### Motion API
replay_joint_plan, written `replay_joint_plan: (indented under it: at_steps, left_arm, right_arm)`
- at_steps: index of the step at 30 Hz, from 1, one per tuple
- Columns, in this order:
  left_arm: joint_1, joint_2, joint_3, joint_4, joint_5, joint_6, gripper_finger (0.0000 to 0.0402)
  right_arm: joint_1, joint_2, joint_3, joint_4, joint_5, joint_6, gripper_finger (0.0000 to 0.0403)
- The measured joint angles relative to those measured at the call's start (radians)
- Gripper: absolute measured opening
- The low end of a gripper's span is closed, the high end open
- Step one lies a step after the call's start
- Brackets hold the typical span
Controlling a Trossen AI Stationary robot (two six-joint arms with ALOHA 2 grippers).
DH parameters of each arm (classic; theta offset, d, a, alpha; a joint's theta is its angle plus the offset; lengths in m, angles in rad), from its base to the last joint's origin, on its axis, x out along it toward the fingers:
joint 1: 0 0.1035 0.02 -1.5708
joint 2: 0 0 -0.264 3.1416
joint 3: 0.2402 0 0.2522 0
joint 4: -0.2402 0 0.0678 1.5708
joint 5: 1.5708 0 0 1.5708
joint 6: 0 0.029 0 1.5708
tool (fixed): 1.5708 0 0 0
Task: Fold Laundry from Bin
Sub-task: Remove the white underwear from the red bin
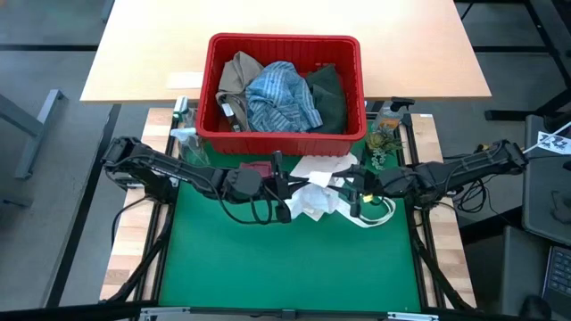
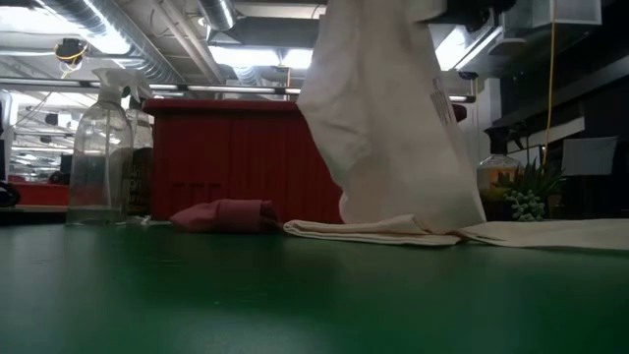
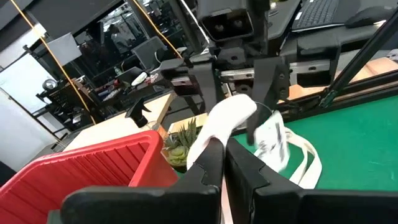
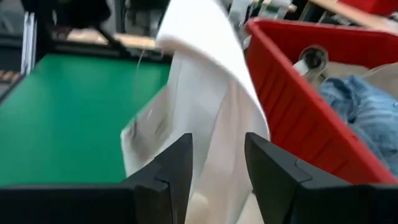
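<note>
Green matting covered the work surface (image 1: 285, 267), with a pale wooden table (image 1: 285, 45) behind it and a dim workshop of ceiling ducts and strip lights beyond. Against the far edge of the mat sat the red bin (image 1: 284, 85), and inside it a tan garment (image 1: 236, 80), a blue-white striped shirt (image 1: 284, 96) and a dark green garment (image 1: 328, 94) lay heaped and waiting. Just in front of the bin, a small maroon cloth (image 2: 224, 215) rested in a low bundle, apparently already dealt with.

Between the two arms hung the small white cloth (image 2: 378, 118), lifted so that it draped down to a flat white tote bag (image 2: 472, 232) on the mat. The left gripper (image 3: 222, 163) had its fingers pressed tight together on the cloth's upper edge, probably to let it hang straight for folding. The right gripper (image 4: 217, 163) faced it with fingers partly spread, the fabric hanging between them but not pinched, as though about to take a second corner. A clear spray bottle (image 2: 98, 147) and a small potted plant (image 2: 526, 192) stood at the mat's far corners.
</note>
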Motion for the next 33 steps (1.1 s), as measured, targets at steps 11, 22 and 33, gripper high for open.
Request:
replay_joint_plan:
  at_steps: [11, 22, 33]
  left_arm:
    - [0.0, 0.0, 0.0, 0.001, 0.0, 0.0, 0.0]
    - [0.002, 0.0, 0.0, 0.005, -0.001, 0.0, 0.0]
    - [0.002, 0.0, 0.0, 0.005, -0.001, 0.0, 0.0]
  right_arm:
    - [0.0, 0.01, -0.002, -0.33, -0.236, 0.001, 0.0147]
    - [0.0, 0.15, -0.067, -0.373, -0.254, 0.053, 0.0147]
    - [0.0, 0.353, -0.074, -0.358, -0.246, 0.053, 0.0147]
